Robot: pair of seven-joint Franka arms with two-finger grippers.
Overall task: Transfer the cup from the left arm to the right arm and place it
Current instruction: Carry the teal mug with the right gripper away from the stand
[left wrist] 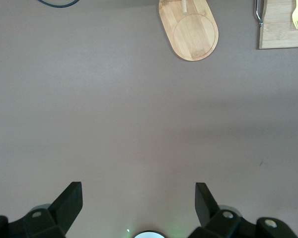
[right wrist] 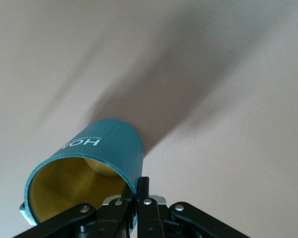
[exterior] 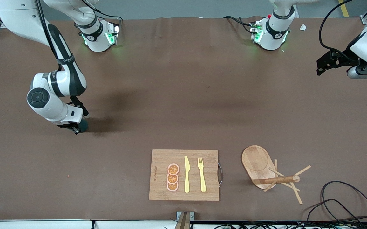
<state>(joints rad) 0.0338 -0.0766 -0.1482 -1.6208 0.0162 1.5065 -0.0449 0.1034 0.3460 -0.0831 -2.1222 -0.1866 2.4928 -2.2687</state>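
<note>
Nearest the tabletop's [exterior: 183,95] front edge lay a cutting board [exterior: 161,178]. Right claw [right wrist: 139,198] pinched the cup's [right wrist: 97,158] rim (for placing); left claw [left wrist: 139,208] waited open.

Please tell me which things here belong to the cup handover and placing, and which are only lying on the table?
Belong to the job:
- cup, gripped at its rim by the shut right gripper
- left gripper, open and empty, waiting

Just lying about:
- cutting board carrying orange slices, knife, fork
- wooden peg stand
</note>
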